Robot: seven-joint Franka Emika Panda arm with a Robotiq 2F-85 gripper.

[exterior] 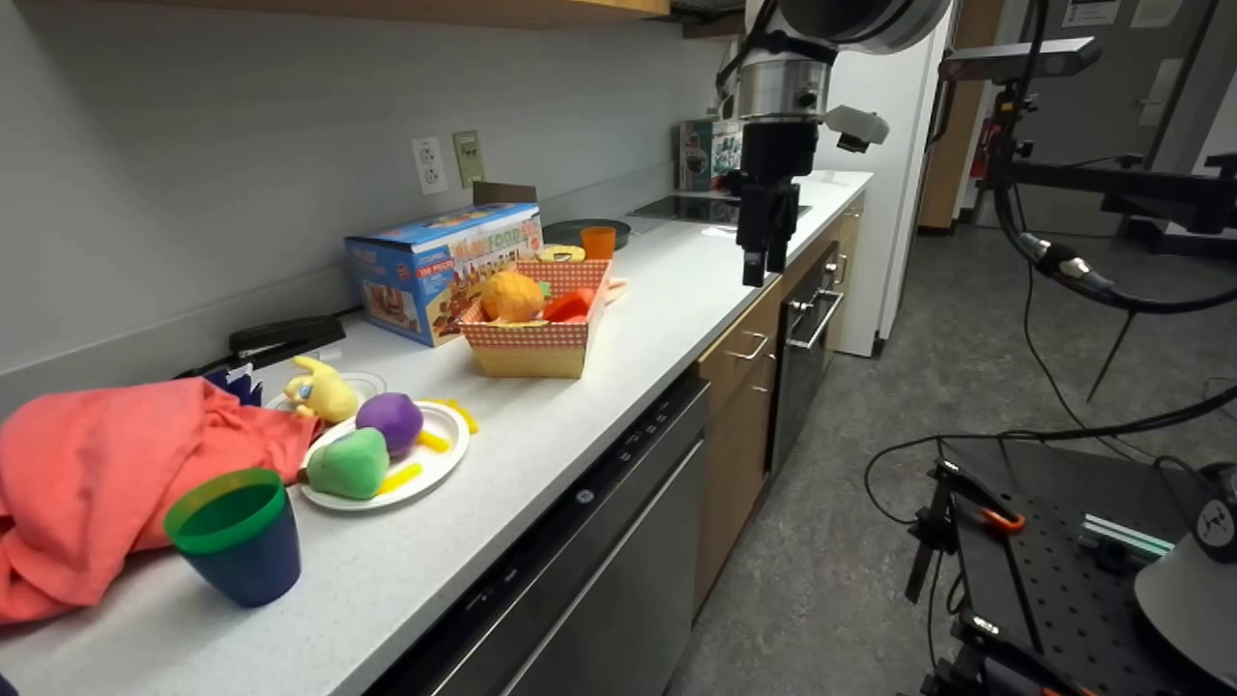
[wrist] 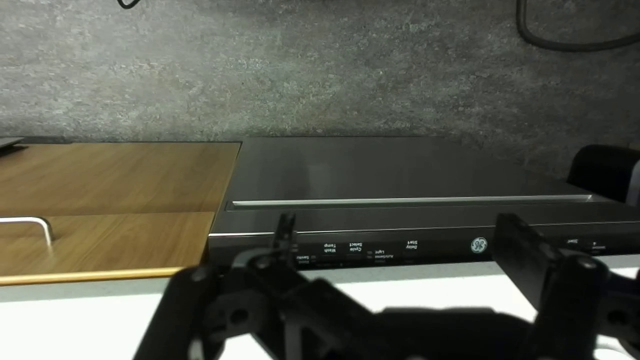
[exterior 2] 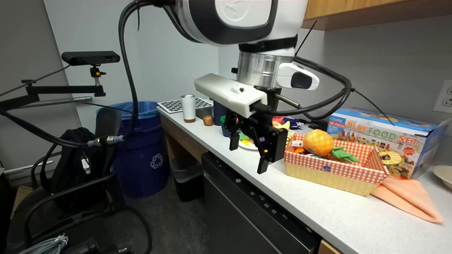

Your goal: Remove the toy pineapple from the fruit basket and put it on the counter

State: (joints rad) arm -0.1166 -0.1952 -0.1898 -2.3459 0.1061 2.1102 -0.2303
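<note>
The orange-yellow toy pineapple (exterior: 512, 296) sits in the fruit basket (exterior: 530, 363), its body rising above the rim. In an exterior view the pineapple (exterior 2: 318, 142) lies on its side, green leaves pointing along the basket (exterior 2: 326, 174). Red toy food also lies in the basket. The basket stands on the pale counter (exterior: 541, 425). My gripper (exterior 2: 248, 157) is open and empty, in the air near the counter's front edge, apart from the basket; it also shows in an exterior view (exterior: 765, 269). In the wrist view the spread fingers (wrist: 397, 225) frame the dishwasher panel and counter edge; pineapple and basket are out of view.
A blue play-food box (exterior: 445, 266) stands behind the basket against the wall. A white plate (exterior: 449, 459) holds a green pear and purple fruit. A red cloth (exterior: 126, 464), a stacked cup (exterior: 242, 541) and an orange napkin (exterior 2: 409, 201) lie on the counter. An upper cabinet (exterior 2: 374, 16) hangs above.
</note>
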